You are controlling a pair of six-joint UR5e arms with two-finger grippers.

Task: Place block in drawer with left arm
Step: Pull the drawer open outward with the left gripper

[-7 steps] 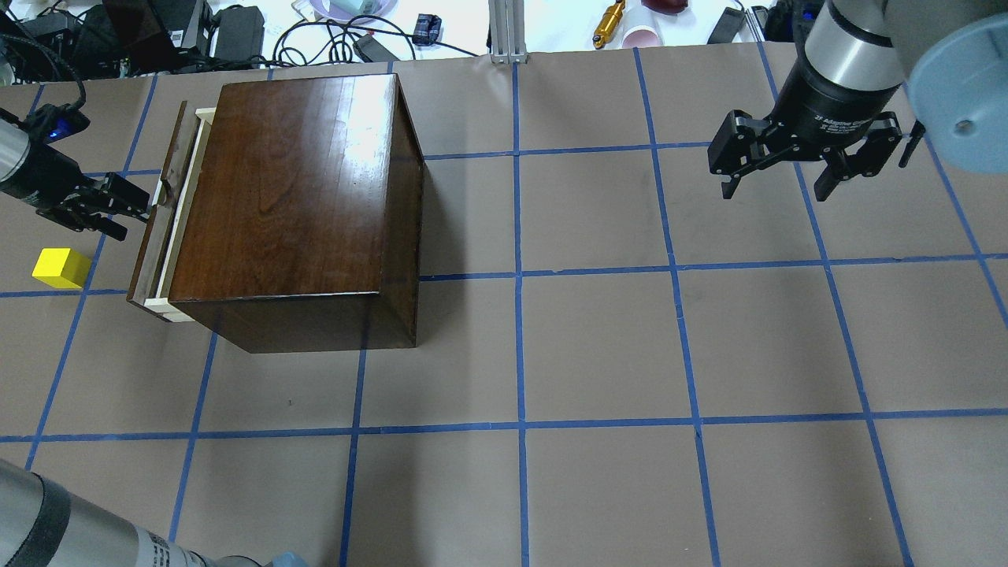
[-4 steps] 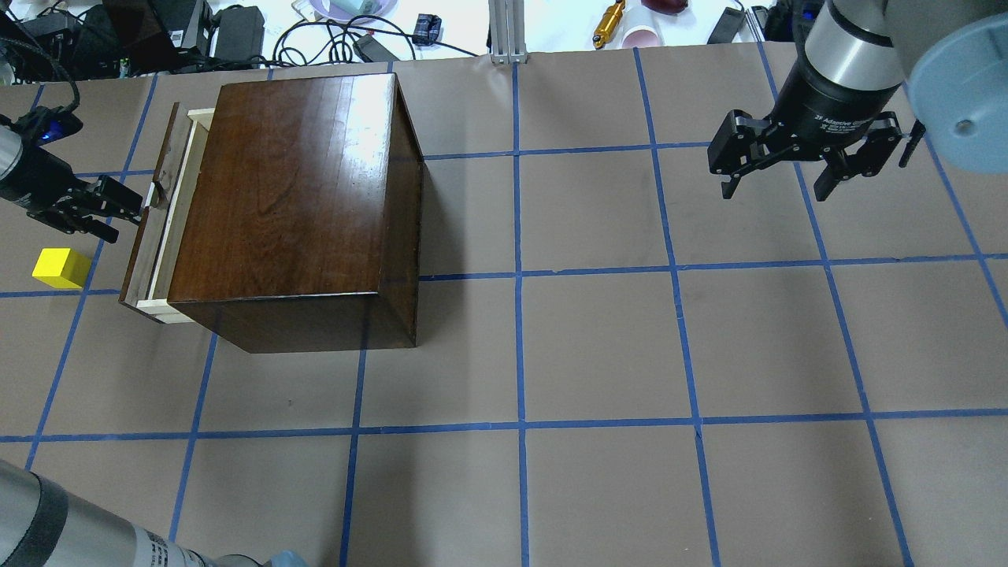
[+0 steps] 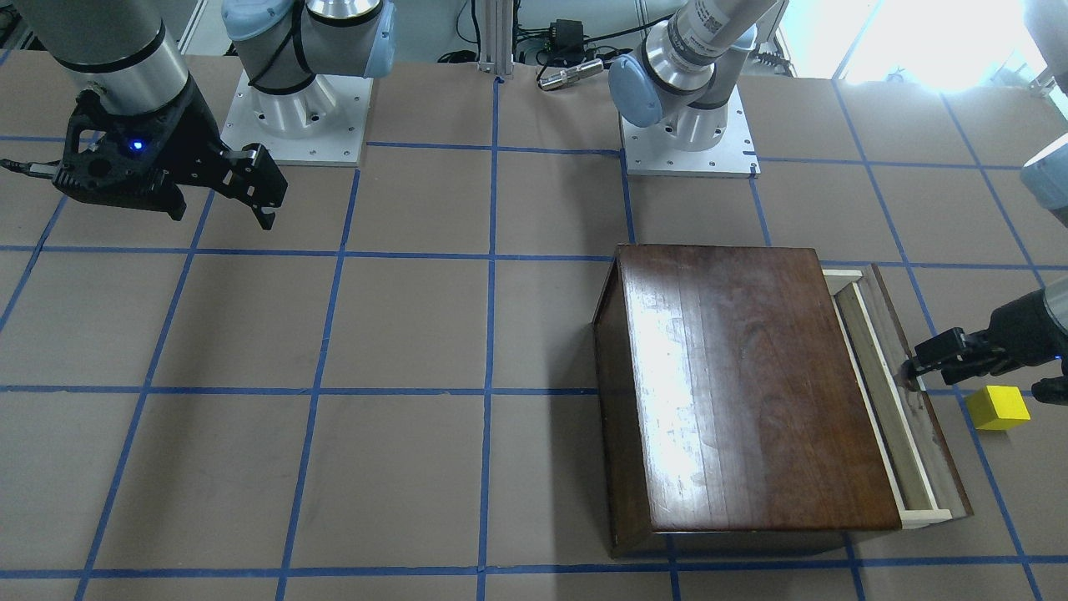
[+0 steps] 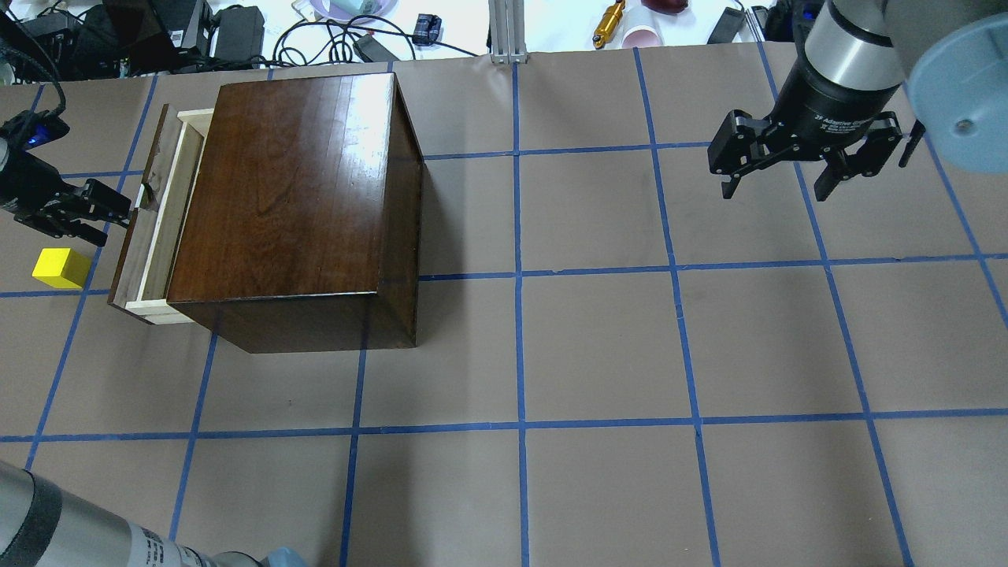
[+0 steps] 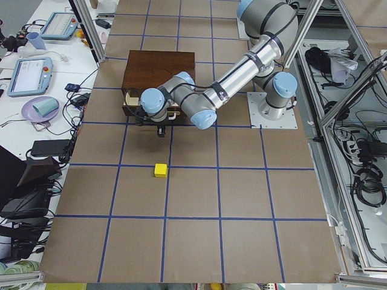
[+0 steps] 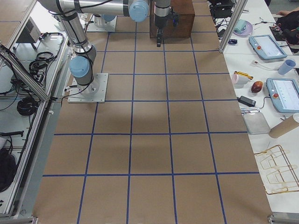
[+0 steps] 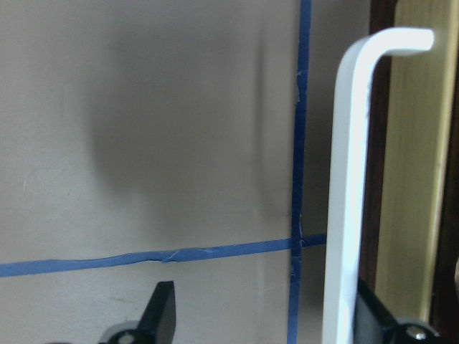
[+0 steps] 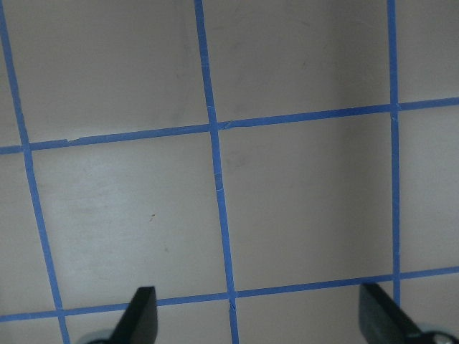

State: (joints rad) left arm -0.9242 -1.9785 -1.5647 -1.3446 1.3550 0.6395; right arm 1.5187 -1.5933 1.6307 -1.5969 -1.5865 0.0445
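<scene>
The yellow block (image 4: 61, 268) (image 3: 997, 407) (image 5: 160, 170) lies on the table left of the dark-brown box (image 4: 291, 197) (image 3: 751, 384). The box's drawer (image 4: 169, 216) (image 3: 884, 401) stands partly pulled out, its pale inside showing. My left gripper (image 4: 114, 214) (image 3: 918, 371) (image 7: 265, 315) is at the drawer's front panel (image 4: 135, 228), just above the block. It is open, and the metal pull (image 7: 344, 179) sits between its fingers, close against one of them. My right gripper (image 4: 780, 185) (image 8: 262, 315) hangs open and holding nothing over bare table at the far right.
Cables and devices (image 4: 236, 31) crowd the bench beyond the table's far edge, beside an aluminium post (image 4: 508, 31). The two arm bases (image 3: 292, 108) (image 3: 688, 125) stand at the robot's side. A link of the left arm (image 4: 79, 535) crosses the near left corner.
The left gripper has moved left with the pull, and the drawer has slid further out of the box. The block and the right arm have stayed put.
</scene>
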